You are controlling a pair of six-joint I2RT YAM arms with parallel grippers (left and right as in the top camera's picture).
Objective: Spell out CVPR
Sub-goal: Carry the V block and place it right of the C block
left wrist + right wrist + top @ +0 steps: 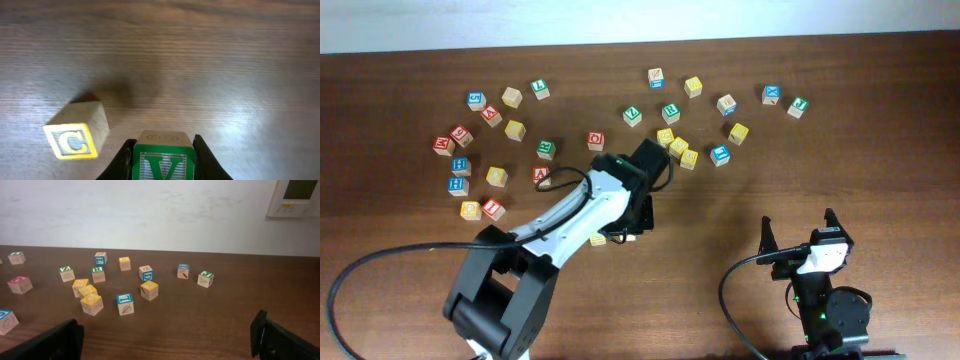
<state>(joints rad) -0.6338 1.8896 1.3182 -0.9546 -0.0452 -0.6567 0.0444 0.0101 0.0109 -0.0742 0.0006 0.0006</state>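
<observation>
My left gripper (163, 160) is shut on a green-bordered V block (163, 156) and holds it just above the brown table. A yellow-bordered C block (77, 135) lies on the table a little to the left of the V block, apart from it. In the overhead view the C block (598, 238) peeks out beside the left gripper (632, 222), which hides the V block. My right gripper (800, 236) is open and empty near the front right; its fingers frame bare table in the right wrist view (167, 345).
Several loose letter blocks lie across the back of the table, a group at the left (480, 150) and a group at the middle and right (690, 140). They also show in the right wrist view (125, 303). A wall stands behind the table.
</observation>
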